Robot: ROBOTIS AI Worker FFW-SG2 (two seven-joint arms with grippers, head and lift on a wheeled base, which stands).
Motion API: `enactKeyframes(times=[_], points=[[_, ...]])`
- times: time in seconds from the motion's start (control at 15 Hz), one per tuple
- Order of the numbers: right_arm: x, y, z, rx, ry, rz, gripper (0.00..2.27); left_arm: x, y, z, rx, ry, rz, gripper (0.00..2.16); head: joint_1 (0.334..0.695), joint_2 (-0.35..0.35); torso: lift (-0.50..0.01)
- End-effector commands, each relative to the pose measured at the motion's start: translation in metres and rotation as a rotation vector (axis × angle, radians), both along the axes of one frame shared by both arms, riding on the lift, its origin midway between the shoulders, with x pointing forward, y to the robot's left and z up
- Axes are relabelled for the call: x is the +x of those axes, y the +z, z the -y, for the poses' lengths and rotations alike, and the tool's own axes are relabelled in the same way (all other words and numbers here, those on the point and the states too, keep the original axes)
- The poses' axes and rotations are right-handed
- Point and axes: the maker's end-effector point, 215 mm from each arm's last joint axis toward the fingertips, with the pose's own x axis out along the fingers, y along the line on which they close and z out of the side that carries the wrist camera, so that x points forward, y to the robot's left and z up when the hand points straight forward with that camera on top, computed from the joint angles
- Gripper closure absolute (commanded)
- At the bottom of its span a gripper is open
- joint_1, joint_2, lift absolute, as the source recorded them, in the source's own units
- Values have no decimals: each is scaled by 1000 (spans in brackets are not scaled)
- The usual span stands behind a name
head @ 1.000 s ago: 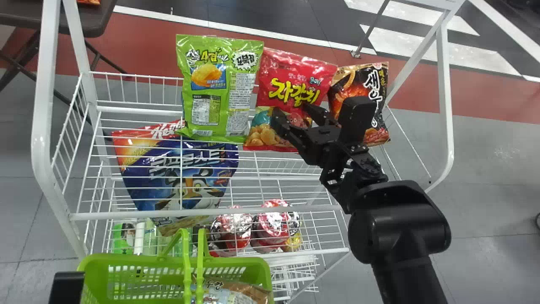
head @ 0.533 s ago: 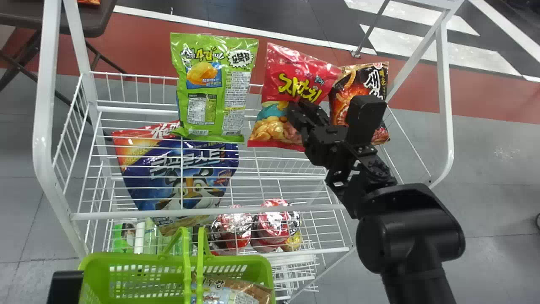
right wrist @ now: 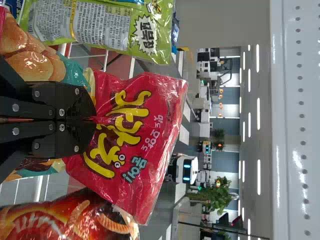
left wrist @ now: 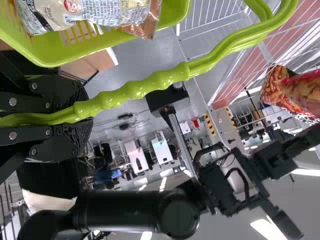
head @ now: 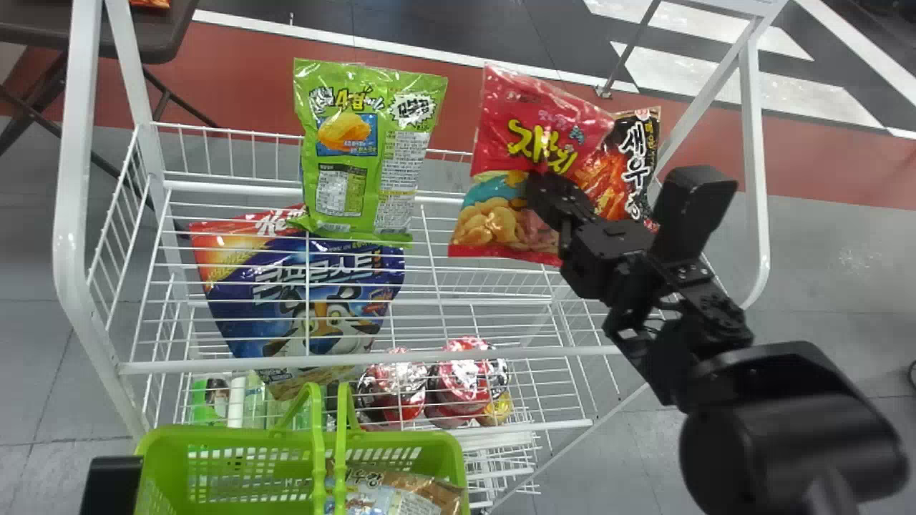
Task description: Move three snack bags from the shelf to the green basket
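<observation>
At the shelf, my right gripper is shut on the red snack bag, pinching its middle; the bag overlaps the black-and-orange snack bag. To their left stands the green snack bag. In the right wrist view, the fingers of the right gripper meet on the crumpled red bag. At the bottom left, part of my left gripper shows beside the green basket. The left wrist view has the left gripper shut on the basket's handle. A brown-and-silver bag lies inside the basket.
A blue cereal bag leans in the white wire rack, left of centre. Red-lidded cups and green items sit on a lower level. White frame posts rise at both sides of the rack.
The right gripper has closed on the red bag and shifted right with it, towards the black-and-orange bag. The green bag has rocked slightly. The left gripper and the basket have hardly moved.
</observation>
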Motion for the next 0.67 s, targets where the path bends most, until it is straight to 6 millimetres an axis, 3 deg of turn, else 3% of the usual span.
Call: enactKeyframes(times=[0.0,0.27,0.4,0.47,0.6], points=[[-32,0,3,5,28,-100,2240,-1,3,1,-6,0,3,1754,695,-350,-43],[-119,-16,0,92,96,-363,2243,1,4,-1,-9,3,4,1754,695,-350,-43],[-177,-36,5,149,97,-562,2243,2,4,-1,-9,4,9,1754,695,-350,-43],[-195,-34,6,172,104,-603,2240,1,4,-1,-9,4,7,1754,695,-350,-43],[-200,-4,13,211,122,-545,2240,1,4,0,-11,2,7,1754,695,-350,-43]])
